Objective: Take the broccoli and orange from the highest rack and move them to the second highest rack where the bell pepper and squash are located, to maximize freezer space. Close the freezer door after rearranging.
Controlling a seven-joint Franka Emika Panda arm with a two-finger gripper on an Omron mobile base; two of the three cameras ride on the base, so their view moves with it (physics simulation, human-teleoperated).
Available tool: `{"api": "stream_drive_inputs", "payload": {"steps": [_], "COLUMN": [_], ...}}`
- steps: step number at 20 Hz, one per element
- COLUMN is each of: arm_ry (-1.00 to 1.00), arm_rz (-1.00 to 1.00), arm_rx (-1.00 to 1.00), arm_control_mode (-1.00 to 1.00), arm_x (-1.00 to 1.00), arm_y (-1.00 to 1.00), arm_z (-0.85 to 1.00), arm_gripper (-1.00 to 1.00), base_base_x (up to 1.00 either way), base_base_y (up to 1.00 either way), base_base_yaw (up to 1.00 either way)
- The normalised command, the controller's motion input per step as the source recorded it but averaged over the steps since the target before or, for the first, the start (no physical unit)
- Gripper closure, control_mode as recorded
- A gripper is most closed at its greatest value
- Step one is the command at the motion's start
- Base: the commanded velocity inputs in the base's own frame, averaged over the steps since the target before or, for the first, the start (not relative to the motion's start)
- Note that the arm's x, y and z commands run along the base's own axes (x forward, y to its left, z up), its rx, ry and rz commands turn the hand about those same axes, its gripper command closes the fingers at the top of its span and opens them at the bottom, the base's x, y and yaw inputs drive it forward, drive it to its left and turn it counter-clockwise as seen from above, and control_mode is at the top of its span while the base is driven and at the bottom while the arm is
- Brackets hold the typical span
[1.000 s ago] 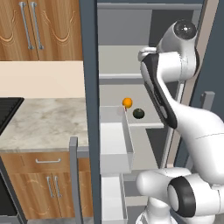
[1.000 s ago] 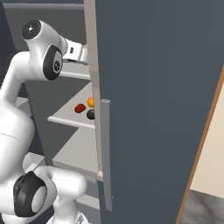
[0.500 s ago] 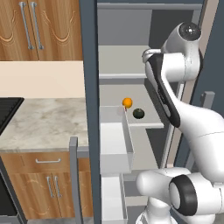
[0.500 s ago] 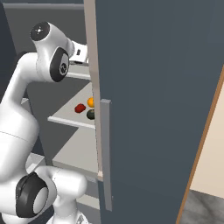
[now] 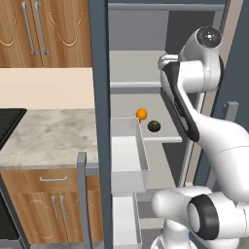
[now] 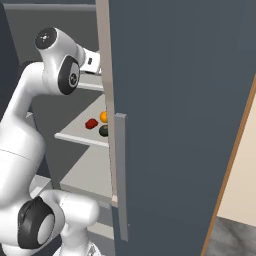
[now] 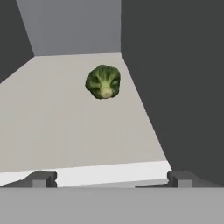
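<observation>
The broccoli (image 7: pixel 103 82), a lumpy green clump, lies on the highest rack (image 7: pixel 65 131) toward its back right, near the freezer's dark side wall. My gripper (image 7: pixel 111 179) is open and empty, hovering at this rack's front edge, short of the broccoli and in line with it. On the second highest rack (image 6: pixel 75 136) the orange (image 6: pixel 103 116) sits beside a red bell pepper (image 6: pixel 91 123) and a dark green round squash (image 6: pixel 104 131). The orange (image 5: pixel 141 114) and squash (image 5: pixel 153 126) also show in the left base view. The freezer door (image 6: pixel 190 100) stands open.
The open door's edge and grey bar handle (image 6: pixel 121 175) stand close on the arm's right. White bins sit on the inside of the open left door. A dark panel (image 5: pixel 99 97) borders the freezer on the left, with a stone counter (image 5: pixel 48 136) and wooden cupboards beyond.
The arm's upper joints have shifted slightly, easing the hand toward the top shelf. The orange, pepper and squash have not moved.
</observation>
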Motion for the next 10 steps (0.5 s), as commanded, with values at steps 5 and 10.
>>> {"api": "stream_drive_inputs", "payload": {"steps": [5, 10], "arm_ry": [0.05, 0.16], "arm_rz": [0.0, 0.0], "arm_rx": [-0.03, -0.05], "arm_control_mode": [-1.0, -1.0], "arm_x": [0.29, 0.37], "arm_y": [0.06, 0.09], "arm_z": [0.0, 0.0], "arm_gripper": [-1.0, -1.0], "base_base_x": [0.0, 0.0], "base_base_y": [0.0, 0.0], "base_base_yaw": [0.0, 0.0]}}
